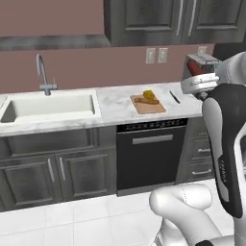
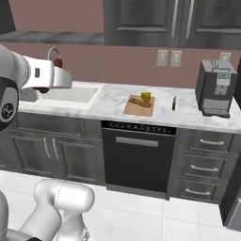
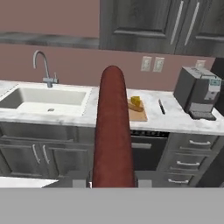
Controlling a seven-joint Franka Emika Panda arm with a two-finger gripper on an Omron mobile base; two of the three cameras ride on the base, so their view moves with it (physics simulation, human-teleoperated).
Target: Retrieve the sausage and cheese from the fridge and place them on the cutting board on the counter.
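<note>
My gripper point(image 3: 111, 181) is shut on the sausage point(image 3: 112, 131), a dark reddish-brown link that stands up the middle of the hand view. The hand hovers in front of the counter point(image 1: 115, 103), well short of it. A red end of the sausage point(image 1: 194, 67) pokes out above the hand at the right of the left base view. The wooden cutting board point(image 1: 149, 105) lies on the counter above the dishwasher. The yellow cheese point(image 1: 149, 94) sits on its far part, next to a tan lumpy piece point(image 1: 145, 100). The fridge is out of view.
A sink point(image 1: 48, 106) with a curved tap point(image 1: 43, 72) fills the counter's left part. A dark knife point(image 2: 173, 103) lies right of the board, and a coffee machine point(image 2: 215, 87) stands further right. A black dishwasher point(image 1: 151, 156) and drawers point(image 2: 204, 167) sit below.
</note>
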